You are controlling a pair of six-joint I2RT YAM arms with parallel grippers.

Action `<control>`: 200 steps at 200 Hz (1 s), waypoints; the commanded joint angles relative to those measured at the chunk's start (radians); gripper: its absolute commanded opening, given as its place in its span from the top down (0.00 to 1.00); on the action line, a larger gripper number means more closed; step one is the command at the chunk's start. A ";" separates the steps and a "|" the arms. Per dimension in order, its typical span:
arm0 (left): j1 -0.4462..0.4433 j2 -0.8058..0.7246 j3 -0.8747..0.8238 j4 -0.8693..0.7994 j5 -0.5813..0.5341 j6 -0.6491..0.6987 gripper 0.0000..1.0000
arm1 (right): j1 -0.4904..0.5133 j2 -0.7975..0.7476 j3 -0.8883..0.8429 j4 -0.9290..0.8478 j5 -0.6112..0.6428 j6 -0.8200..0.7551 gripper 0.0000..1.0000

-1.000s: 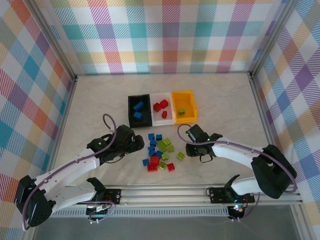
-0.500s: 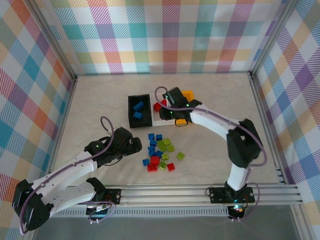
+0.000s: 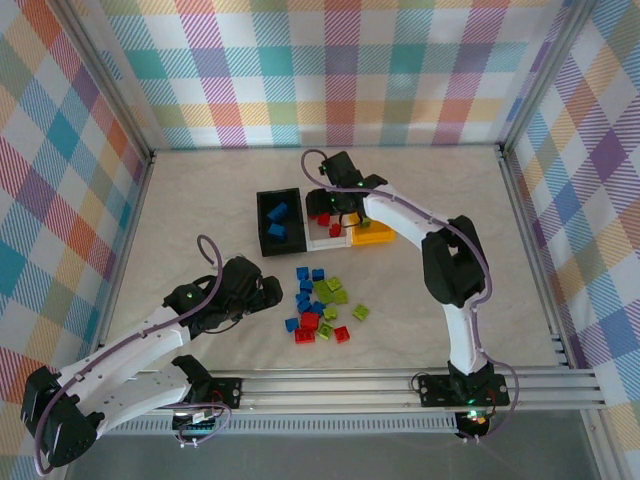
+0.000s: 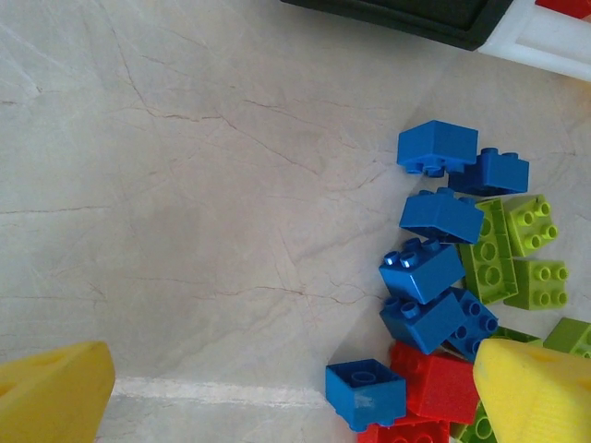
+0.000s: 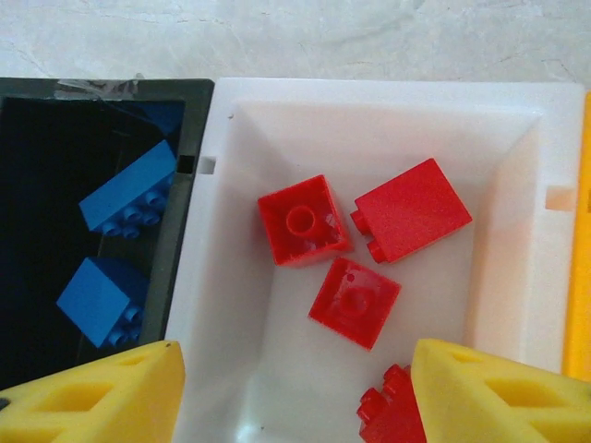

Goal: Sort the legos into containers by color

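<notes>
Reaching toward the counter's far edge, the right claw hangs fingers apart over the white rectangular plastic bin of small red bricks, black plastic bin alongside. The loose plastic legos sit mid-counter, left claw spread wide beside them.

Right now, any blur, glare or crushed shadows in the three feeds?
Top external: even light, soft shadows, sharp; the cage posts splay outward toward the top. Left wrist: blue legos crisp, left claw's fingers soft at the bottom corners. Right wrist: black bin is dark inside, yet its blue bricks still read; white bin bright but not blown out, red legos sharp.
</notes>
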 commanded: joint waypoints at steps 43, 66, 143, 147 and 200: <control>0.002 0.054 0.052 -0.016 0.032 0.075 0.00 | 0.051 -0.411 -0.353 0.046 -0.060 -0.020 0.31; 0.002 0.089 0.066 -0.007 0.063 0.099 0.00 | 0.078 -0.567 -0.548 0.079 -0.079 0.014 0.31; 0.001 0.116 0.069 -0.014 0.057 0.101 0.00 | 0.298 -0.803 -0.995 0.066 -0.157 0.147 0.30; 0.001 0.114 0.069 -0.014 0.055 0.098 0.00 | 0.319 -0.796 -1.006 0.065 -0.148 0.153 0.30; 0.002 0.114 0.062 -0.022 0.040 0.093 0.00 | 0.488 -0.683 -1.034 0.106 0.000 0.202 0.28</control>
